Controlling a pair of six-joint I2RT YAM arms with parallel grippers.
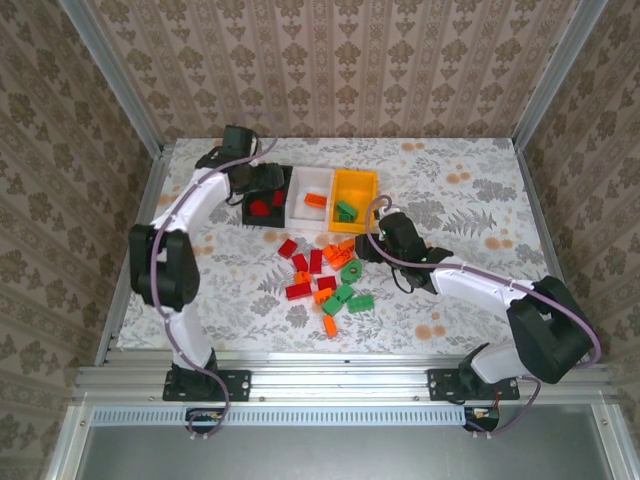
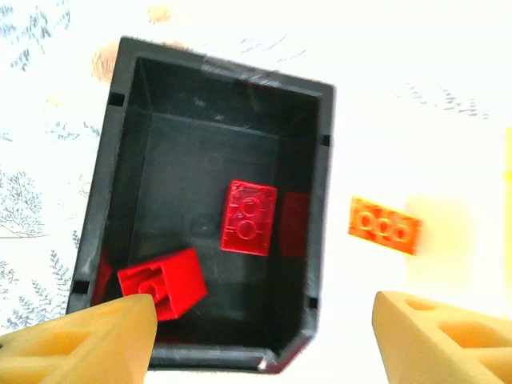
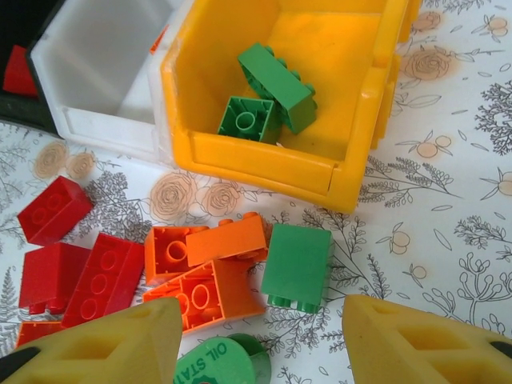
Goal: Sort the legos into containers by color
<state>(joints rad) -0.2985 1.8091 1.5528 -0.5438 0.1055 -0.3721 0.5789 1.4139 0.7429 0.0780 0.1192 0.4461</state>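
Observation:
Three joined bins stand at the back: black (image 1: 262,208), white (image 1: 308,190) and yellow-orange (image 1: 356,190). My left gripper (image 1: 266,182) hovers open over the black bin (image 2: 104,184), which holds two red bricks (image 2: 249,217) (image 2: 164,282). An orange brick (image 2: 385,226) lies in the white bin. My right gripper (image 1: 380,230) hangs open above the loose pile (image 1: 325,275). Between its fingers lie a green brick (image 3: 297,266) and orange bricks (image 3: 204,296). Two green bricks (image 3: 276,76) sit in the yellow bin (image 3: 264,160).
Red bricks (image 3: 52,208) (image 3: 104,276) lie left of the orange ones on the flowered cloth. A green round piece (image 3: 220,364) marked "OIL" sits under my right gripper. Metal posts and wallpapered walls fence the table.

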